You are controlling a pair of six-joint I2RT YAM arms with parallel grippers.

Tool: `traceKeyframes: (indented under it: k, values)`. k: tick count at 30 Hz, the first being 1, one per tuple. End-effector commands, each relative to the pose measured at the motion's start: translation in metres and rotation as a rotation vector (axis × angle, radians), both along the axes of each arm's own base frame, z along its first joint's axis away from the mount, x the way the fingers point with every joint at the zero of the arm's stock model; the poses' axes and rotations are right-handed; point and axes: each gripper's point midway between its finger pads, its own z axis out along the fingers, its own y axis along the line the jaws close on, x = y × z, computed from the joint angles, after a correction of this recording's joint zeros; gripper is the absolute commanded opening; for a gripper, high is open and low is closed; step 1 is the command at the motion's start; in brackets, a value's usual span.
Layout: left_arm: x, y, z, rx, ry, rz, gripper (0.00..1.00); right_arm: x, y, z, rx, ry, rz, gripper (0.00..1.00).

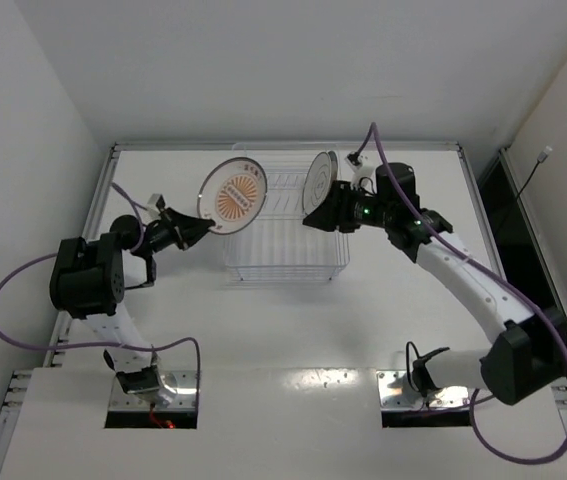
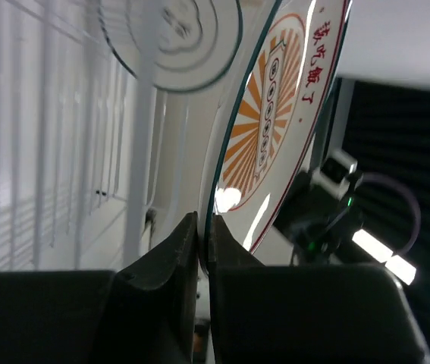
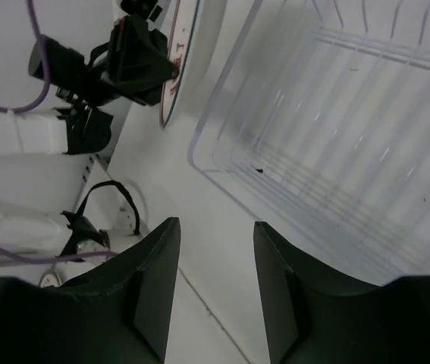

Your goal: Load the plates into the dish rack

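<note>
Top external: the orange sunburst plate [image 1: 233,195] is held on edge by the left gripper [image 1: 201,229], raised above the counter [image 1: 283,340] at the far left corner of the dish rack [image 1: 288,272], painted face turned toward the near side. From that plate the dish rack lies to the right and below. A dark-rimmed plate [image 1: 319,183] is seen upright at the far right side of the dish rack, with the right gripper [image 1: 315,215] just beside it; whether it is seated in a slot cannot be told. A third plate's edge is seen just behind the dark-rimmed one. Left wrist: the left gripper [image 2: 203,236] is closed, its fingers [image 2: 171,265] clamped on the rim of the orange sunburst plate [image 2: 275,129], which rises away from them. Blurred bars of the dish rack [image 2: 48,152] are noted alongside, and the dark-rimmed plate [image 2: 173,38] beyond. Right wrist: the fingers [image 3: 154,280] of the right gripper [image 3: 215,231] are held apart with nothing between them. The dish rack [image 3: 199,163] lies ahead, and no plate is seen in the part shown. The left gripper [image 3: 142,61] is seen across from it. The left arm is judged the loaded, nearer one. The coming move is judged to turn on the plate's face being lined up with a slot while it is lowered rightward.
</note>
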Motion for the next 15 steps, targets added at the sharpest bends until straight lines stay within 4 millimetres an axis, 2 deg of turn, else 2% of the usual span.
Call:
traceKeyframes:
  k: [1, 6, 11, 15]
  values:
    - [-0.031, -0.026, 0.092, 0.2, -0.692, -0.098, 0.0, 0.023, 0.026, 0.038, 0.135, -0.096, 0.058, 0.41]
    - [-0.036, -0.055, 0.087, 0.315, -0.715, -0.183, 0.0, 0.048, 0.029, 0.028, 0.12, -0.067, 0.019, 0.42]
    - [-0.04, -0.086, 0.073, 0.409, -0.706, -0.287, 0.0, 0.056, 0.035, 0.028, 0.146, -0.074, 0.035, 0.43]
    - [-0.039, -0.093, 0.063, 0.459, -0.685, -0.315, 0.0, 0.056, 0.037, 0.03, 0.17, -0.074, 0.038, 0.43]
